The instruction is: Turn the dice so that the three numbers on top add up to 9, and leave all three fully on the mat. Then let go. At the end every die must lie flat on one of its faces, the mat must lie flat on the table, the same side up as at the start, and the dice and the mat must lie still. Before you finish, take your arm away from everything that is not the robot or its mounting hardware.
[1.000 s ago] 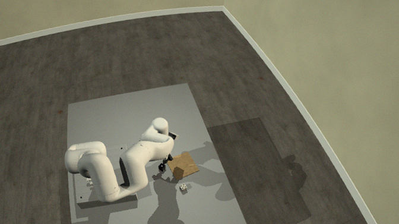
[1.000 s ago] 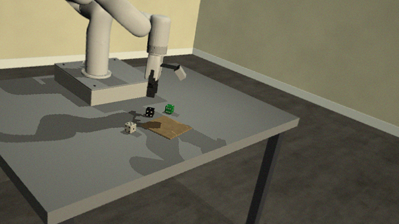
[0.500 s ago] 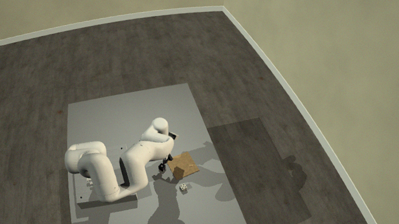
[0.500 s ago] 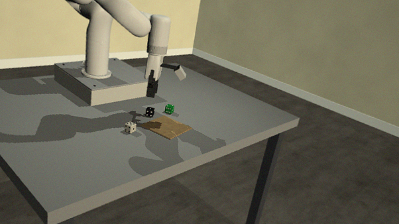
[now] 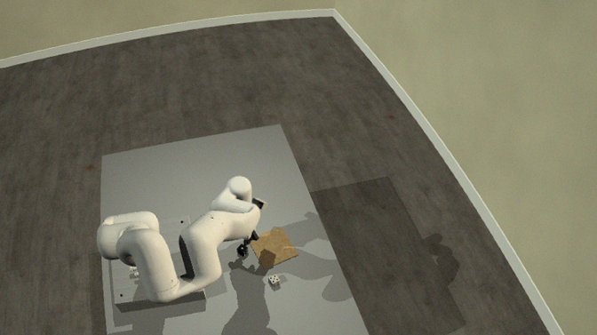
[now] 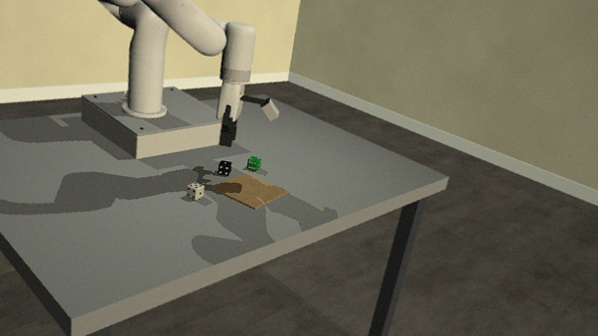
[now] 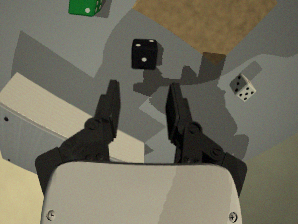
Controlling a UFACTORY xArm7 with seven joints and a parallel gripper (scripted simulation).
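The white die [image 5: 274,280] [image 6: 194,191] [image 7: 243,87] lies flat off the mat, apparently five up. The black die [image 5: 242,251] [image 6: 224,168] [image 7: 144,54] lies flat on the table beside the mat, apparently one up. The green die [image 6: 253,163] [image 7: 85,7] lies off the mat; its top number is unclear, it is cut off in the wrist view and hidden in the top view. The tan mat [image 5: 283,246] [image 6: 260,192] [image 7: 205,25] lies flat with no die on it. My gripper [image 5: 250,238] [image 6: 225,144] [image 7: 143,93] is partly open and empty, above the table near the black die.
The arm's base block [image 5: 159,305] [image 6: 178,140] [image 7: 35,107] stands on the grey table [image 5: 197,163] [image 6: 344,168], close to the gripper. The mat lies between the dice and the table's long edge. Arm shadows cross the table and part of the mat.
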